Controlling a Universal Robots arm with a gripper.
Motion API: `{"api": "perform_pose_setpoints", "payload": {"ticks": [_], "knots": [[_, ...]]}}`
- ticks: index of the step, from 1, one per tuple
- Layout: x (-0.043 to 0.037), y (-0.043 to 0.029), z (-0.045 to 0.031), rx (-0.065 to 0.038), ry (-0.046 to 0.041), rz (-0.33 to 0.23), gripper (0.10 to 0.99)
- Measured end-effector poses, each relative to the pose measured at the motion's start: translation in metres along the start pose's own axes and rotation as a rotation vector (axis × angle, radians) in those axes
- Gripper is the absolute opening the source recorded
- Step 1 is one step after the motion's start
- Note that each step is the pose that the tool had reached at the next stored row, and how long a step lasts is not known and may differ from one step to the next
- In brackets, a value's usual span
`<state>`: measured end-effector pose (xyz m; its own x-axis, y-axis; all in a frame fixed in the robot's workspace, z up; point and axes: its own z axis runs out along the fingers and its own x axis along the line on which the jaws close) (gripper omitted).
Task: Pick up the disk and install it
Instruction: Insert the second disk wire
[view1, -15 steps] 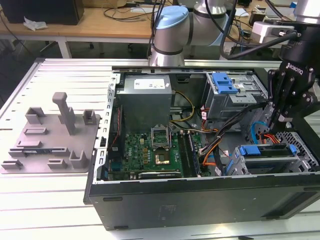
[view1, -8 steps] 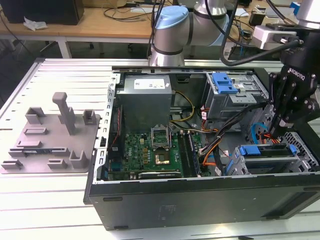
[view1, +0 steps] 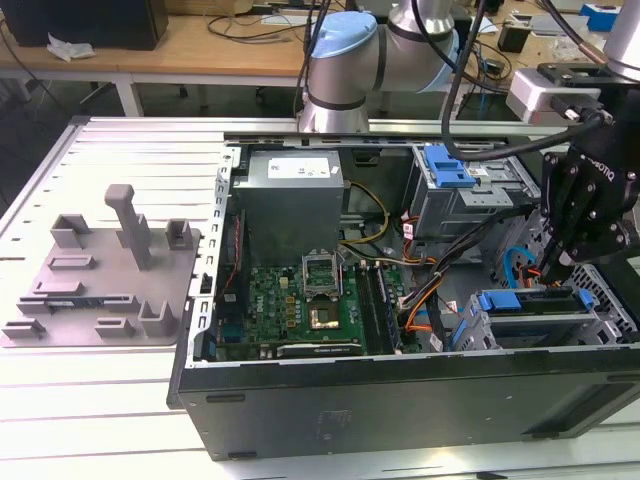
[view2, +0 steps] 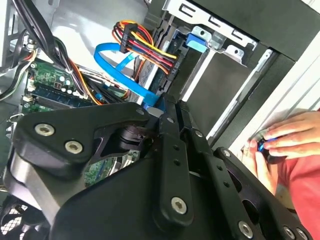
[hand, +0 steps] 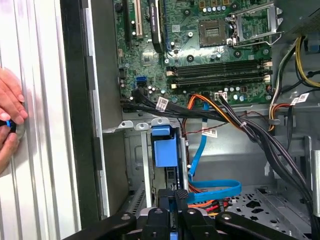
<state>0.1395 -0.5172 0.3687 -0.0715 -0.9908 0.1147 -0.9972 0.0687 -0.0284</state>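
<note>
The end effector (view1: 548, 272) hovered over the blue-bracketed disk (view1: 530, 301) at four o'clock in the computer case (view1: 400, 400); it was nearly closed. Pressing squarely along the bay (view1: 600, 325) seemed wise.

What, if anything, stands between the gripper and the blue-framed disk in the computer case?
The blue cable's end does. In the exterior view the gripper hangs just above the disk at the case's drive bay. The blue cable has its end between the gripper's fingers.
</note>
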Motion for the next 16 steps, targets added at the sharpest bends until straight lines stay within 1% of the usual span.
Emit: {"api": "perform_pose_setpoints", "payload": {"ticks": [3,5,8,10,11,16], "knots": [[0.0005,0.0001,0.0017,0.002,-0.0185,-0.006,0.161],[0.0008,0.0001,0.0028,0.003,-0.0278,-0.009,0.161],[0.0007,0.0001,0.0041,0.005,-0.0357,-0.014,0.161],[0.0008,0.0004,0.0048,0.006,-0.0393,-0.017,0.161],[0.0008,0.0007,0.0056,0.007,-0.043,-0.02,0.161],[0.0018,0.0013,0.0077,0.011,-0.0523,-0.026,0.161]]}}
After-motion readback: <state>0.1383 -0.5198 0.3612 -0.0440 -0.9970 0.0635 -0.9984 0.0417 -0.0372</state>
